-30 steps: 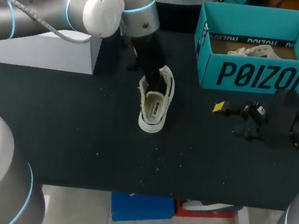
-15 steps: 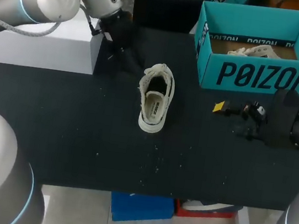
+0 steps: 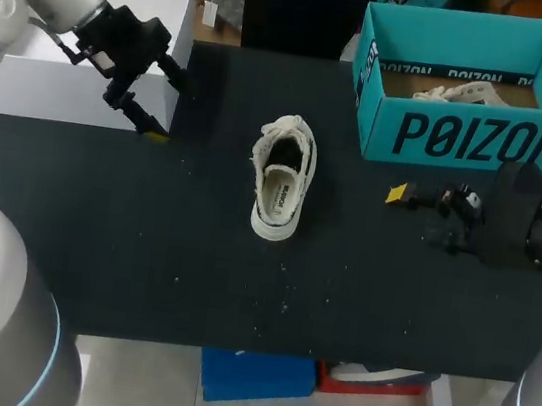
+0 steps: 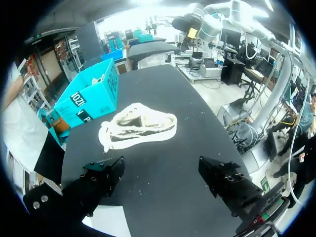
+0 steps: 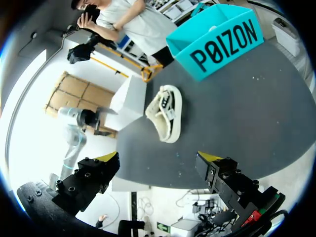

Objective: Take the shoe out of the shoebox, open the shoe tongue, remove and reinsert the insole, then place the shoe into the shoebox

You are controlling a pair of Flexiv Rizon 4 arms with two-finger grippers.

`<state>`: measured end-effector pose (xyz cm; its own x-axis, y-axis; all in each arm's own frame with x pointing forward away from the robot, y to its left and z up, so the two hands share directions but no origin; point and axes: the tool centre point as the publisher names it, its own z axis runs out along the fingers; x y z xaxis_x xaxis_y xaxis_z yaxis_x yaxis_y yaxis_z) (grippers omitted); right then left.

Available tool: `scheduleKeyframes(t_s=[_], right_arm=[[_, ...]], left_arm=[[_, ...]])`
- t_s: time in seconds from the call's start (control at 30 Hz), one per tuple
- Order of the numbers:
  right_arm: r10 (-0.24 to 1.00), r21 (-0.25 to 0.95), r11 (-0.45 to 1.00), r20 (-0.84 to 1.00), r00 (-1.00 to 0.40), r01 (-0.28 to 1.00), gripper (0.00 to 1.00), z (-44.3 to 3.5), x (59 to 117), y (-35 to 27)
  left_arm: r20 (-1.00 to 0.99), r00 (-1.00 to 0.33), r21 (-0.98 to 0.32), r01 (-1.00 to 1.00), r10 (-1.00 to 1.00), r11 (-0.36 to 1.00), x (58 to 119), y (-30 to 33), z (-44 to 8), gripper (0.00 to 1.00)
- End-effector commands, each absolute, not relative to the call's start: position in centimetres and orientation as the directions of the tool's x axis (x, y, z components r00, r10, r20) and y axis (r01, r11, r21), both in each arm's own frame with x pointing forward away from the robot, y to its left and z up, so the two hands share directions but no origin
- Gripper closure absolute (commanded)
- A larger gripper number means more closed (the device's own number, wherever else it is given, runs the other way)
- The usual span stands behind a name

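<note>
The shoe [image 3: 282, 176] stands on its sole on the dark counter [image 3: 193, 253], outside the shoebox [image 3: 467, 140]. Its opening faces up and the insole [image 3: 275, 191] shows inside. The teal shoebox sits open beyond the shoe and off to its right; something pale lies in it that I cannot make out. The left end effector [image 3: 170, 110] hangs to the left of the shoe, well apart from it and just beside a white box [image 3: 54, 92]. Its fingers are spread wide and hold nothing. The right end effector [image 3: 413, 215] is high over the counter to the right of the shoe, on the near side of the shoebox. Its fingers are also wide apart and empty.
</note>
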<state>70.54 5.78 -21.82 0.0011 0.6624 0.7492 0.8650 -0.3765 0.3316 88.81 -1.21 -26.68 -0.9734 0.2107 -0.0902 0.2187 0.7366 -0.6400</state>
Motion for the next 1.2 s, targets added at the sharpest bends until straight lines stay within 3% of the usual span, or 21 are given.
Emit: scheduleKeyframes(t_s=[0.03,1.2], right_arm=[[0.662,0.331,-0.375,0.75,0.0,0.866,0.0,-21.71,70.45,5.65],[0.662,0.331,-0.375,0.75,0.0,0.866,0.0,-21.71,70.45,5.65]], left_arm=[[-0.234,-0.967,-0.651,0.232,0.099,0.722,86.33,0.49,-26.9,0.0],[-0.24,-0.964,-0.661,0.246,0.111,0.709,86.41,0.68,-26.96,0.0]])
